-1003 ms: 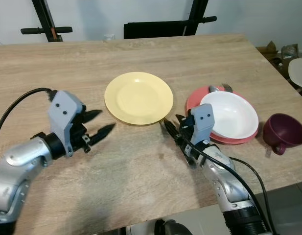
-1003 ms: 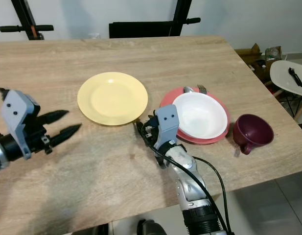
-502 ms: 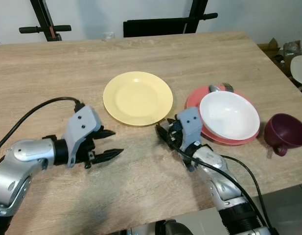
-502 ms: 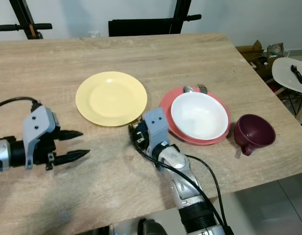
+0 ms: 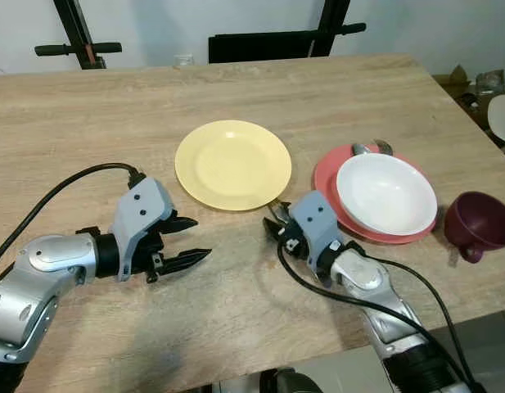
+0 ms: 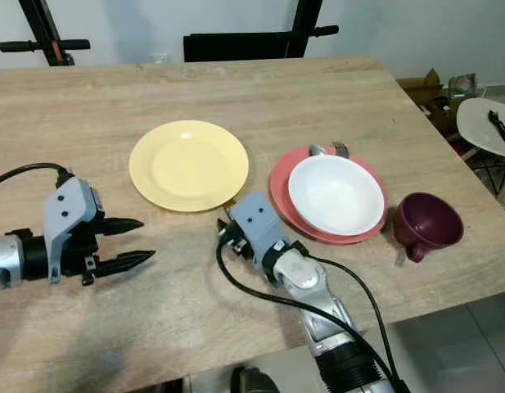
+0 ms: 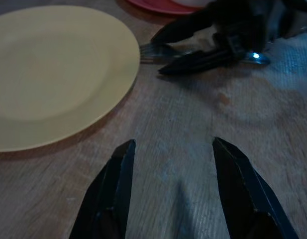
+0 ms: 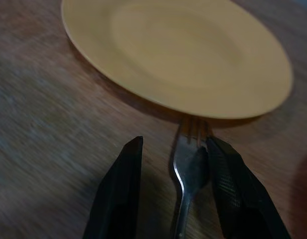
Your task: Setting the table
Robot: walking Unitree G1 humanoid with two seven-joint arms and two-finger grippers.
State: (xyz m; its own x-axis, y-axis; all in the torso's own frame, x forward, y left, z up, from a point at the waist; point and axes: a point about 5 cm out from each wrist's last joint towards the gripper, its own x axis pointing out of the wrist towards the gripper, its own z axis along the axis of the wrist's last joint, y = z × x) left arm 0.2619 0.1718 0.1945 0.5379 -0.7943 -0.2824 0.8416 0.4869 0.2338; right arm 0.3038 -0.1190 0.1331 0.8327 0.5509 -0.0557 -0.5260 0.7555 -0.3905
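Right wrist view looks down at a silver fork (image 8: pixel 189 169) lying flat on the wooden bench (image 5: pixel 236 311). The right end effector (image 8: pixel 175 191) has its two black fingers spread apart, one on each side of the fork, and they are not squeezing it. One finger looks like it touches the fork's edge. The fork's prongs point at the yellow plate (image 5: pixel 232 164) and stop just at its rim. From the head views, the right end effector sits low on the bench, just beside the near edge of the yellow plate. The left end effector (image 5: pixel 183 240) is off to the robot's left, near the bench top, and its two black fingers are spread wide with nothing between them. It points toward the right one. On the robot's right side there is a white bowl (image 5: pixel 386 193) sitting on a red plate (image 5: pixel 327 176). More silverware (image 5: pixel 367 148) peeks out behind the bowl. A dark red cup (image 5: pixel 478 225) stands upright near the bench edge.
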